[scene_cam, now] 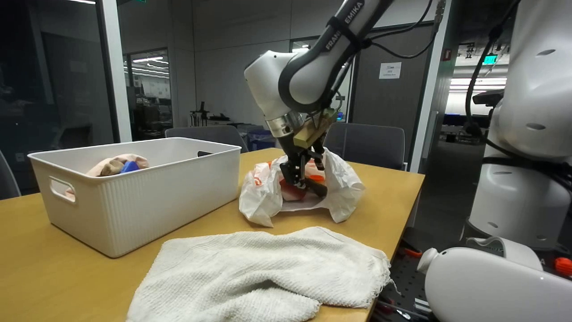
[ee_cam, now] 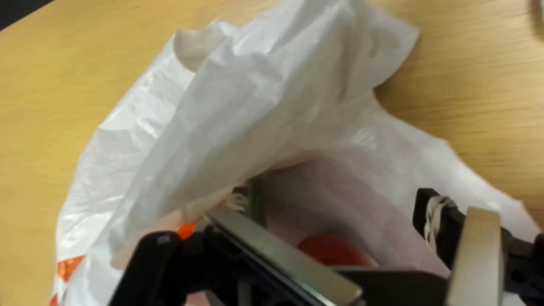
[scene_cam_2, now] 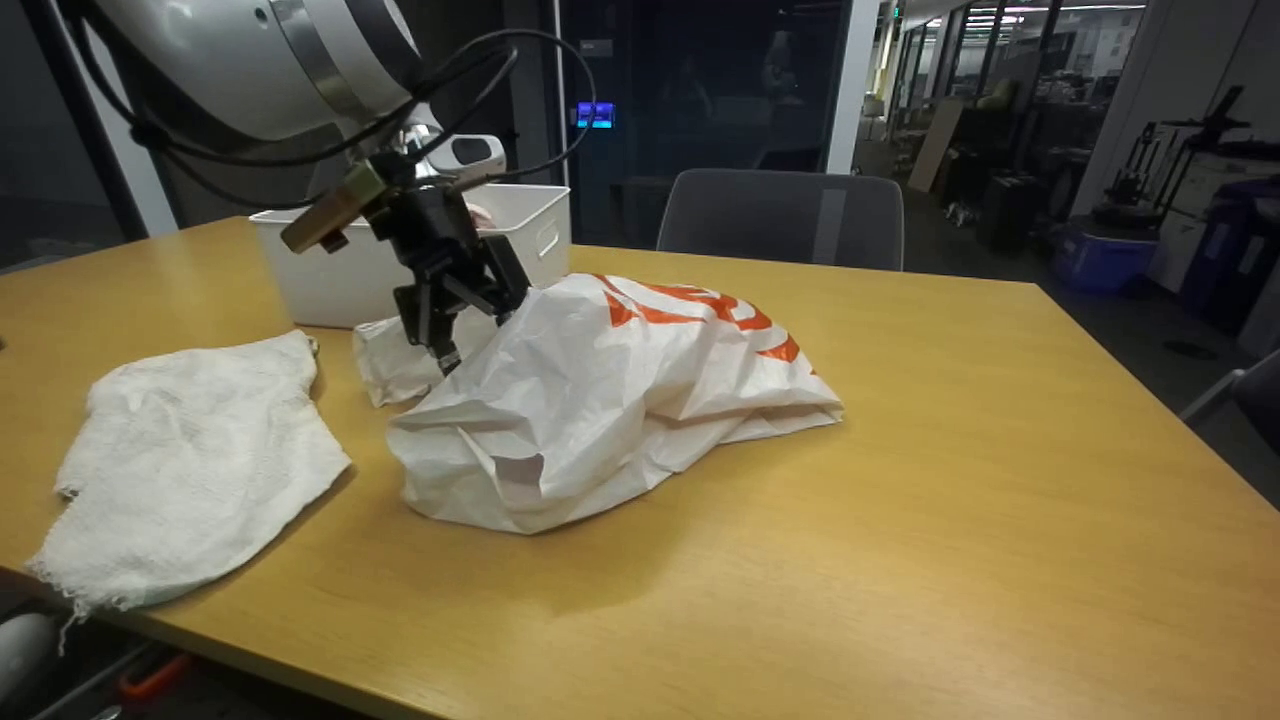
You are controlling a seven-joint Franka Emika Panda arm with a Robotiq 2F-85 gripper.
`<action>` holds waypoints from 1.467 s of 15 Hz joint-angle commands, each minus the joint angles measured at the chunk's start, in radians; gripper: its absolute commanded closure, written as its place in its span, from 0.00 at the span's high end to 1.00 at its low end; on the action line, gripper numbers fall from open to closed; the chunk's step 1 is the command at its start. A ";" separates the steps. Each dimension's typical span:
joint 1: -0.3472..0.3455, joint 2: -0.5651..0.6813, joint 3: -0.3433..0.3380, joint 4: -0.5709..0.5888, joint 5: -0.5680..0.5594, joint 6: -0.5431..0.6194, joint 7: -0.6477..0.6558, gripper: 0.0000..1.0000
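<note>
Hand (ee_cam: 335, 204) (spread) at mouth of bag (ee_cam: 238, 97)

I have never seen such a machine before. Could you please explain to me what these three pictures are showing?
The machine is a robot arm ending in a two-fingered tool. Two pictures come from cameras outside the robot; the close-up comes from a camera on its wrist. On the table are a white bag, a white cloth and a white bin. The tool sits in the bag's open mouth, where a red thing shows. Its fingers stand apart, and nothing seems to be held between them.
</note>
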 commanded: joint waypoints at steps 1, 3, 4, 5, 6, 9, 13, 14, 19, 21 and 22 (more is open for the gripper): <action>0.022 -0.081 0.012 0.017 0.282 -0.074 -0.192 1.00; 0.032 -0.105 0.017 0.022 0.437 -0.126 -0.274 1.00; 0.040 -0.117 0.020 0.022 0.507 -0.151 -0.310 1.00; 0.049 -0.133 0.024 0.010 0.580 -0.163 -0.342 1.00; 0.057 -0.145 0.028 0.001 0.648 -0.174 -0.374 1.00; 0.099 -0.178 0.057 -0.039 0.812 -0.168 -0.471 1.00; 0.182 -0.161 0.133 -0.055 0.915 -0.127 -0.579 1.00; 0.205 -0.145 0.156 -0.049 0.925 -0.115 -0.602 1.00; 0.294 -0.050 0.252 -0.001 0.900 0.027 -0.685 1.00; 0.311 0.004 0.273 0.027 0.878 0.106 -0.720 1.00; 0.314 0.038 0.278 0.048 0.843 0.140 -0.721 1.00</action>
